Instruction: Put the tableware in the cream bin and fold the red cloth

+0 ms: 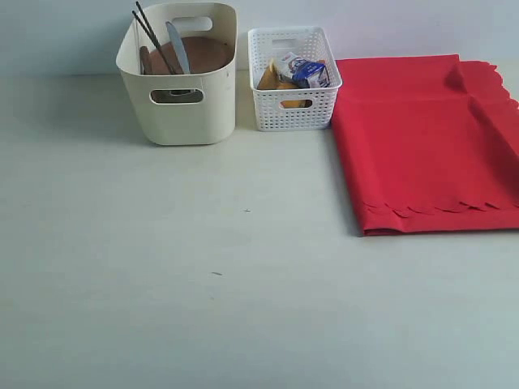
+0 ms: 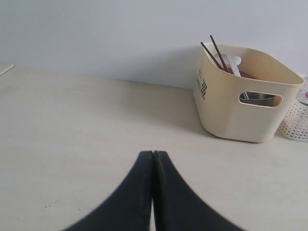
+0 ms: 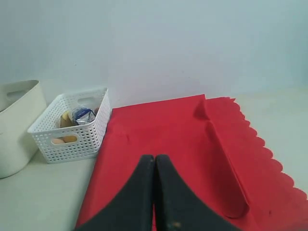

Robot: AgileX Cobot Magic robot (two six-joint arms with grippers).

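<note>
The cream bin stands at the back left and holds the tableware: dark chopsticks, a steel knife and a brown wooden plate; steel shows through its handle hole. The red cloth lies folded at the right, scalloped edge toward the front. Neither arm appears in the exterior view. My left gripper is shut and empty over bare table, well short of the bin. My right gripper is shut and empty above the red cloth.
A white lattice basket with a blue-and-white packet and yellowish food items stands between the bin and the cloth. A pale wall runs behind the table.
</note>
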